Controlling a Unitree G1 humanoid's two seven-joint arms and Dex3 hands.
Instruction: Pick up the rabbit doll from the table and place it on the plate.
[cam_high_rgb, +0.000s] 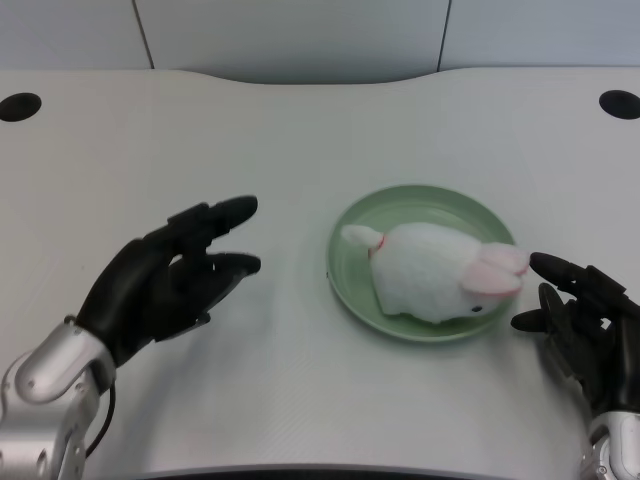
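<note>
The rabbit doll (437, 284) lies on the green plate (420, 201), its pink ears reaching the plate's right rim. The left hand (160, 285) hovers well left of the plate, fingers apart and holding nothing, with bare white table (290, 130) between them.

My left hand (165, 280) hovers low to the left of the plate — fingers spread, palm empty. Its silver forearm (45, 400) angles in from the table's front-left corner. The right hand (585, 325) sits at the front-right edge — fingers loosely apart.

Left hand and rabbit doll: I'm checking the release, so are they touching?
Apart. The head view shows the left hand open over the table, with a bare strip of tabletop between its fingertips and the rabbit doll lying on the plate.
</note>
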